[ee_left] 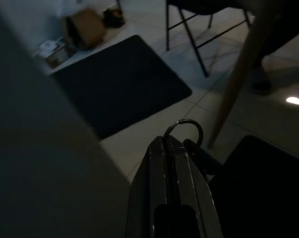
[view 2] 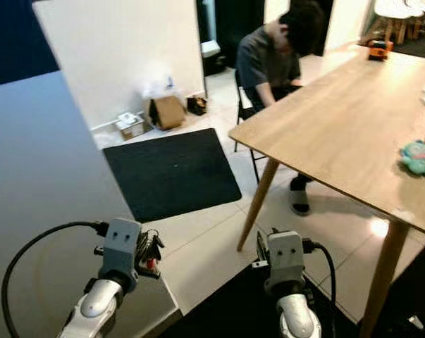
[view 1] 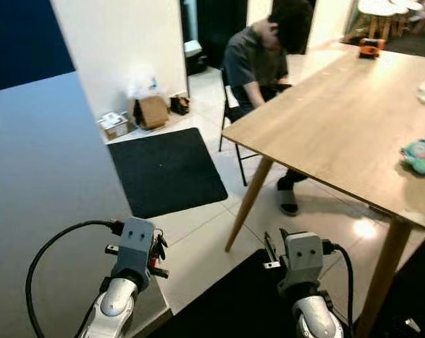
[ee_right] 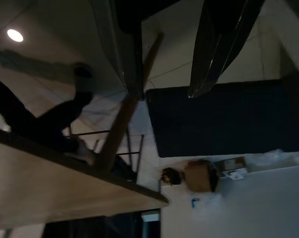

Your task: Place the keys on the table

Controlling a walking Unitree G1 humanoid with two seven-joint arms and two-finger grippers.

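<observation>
We see bare wood along the table's point(view 1: 325, 120) near edge; a teal toy point(view 1: 420, 156) and seated person point(view 1: 265, 53) crowd its far sides.

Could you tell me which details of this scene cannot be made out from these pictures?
- Keys: in the head views, small and mostly hidden behind the left claw; the dim left wrist view shows just a ring and a dark key or fob beside the shut fingers.
- Table: its right side is cut off by the frame edge.
- Teal item on the table: cut by the edge, unidentifiable.
- Orange object at the far end: too small.
- Right claw: open, empty.
</observation>
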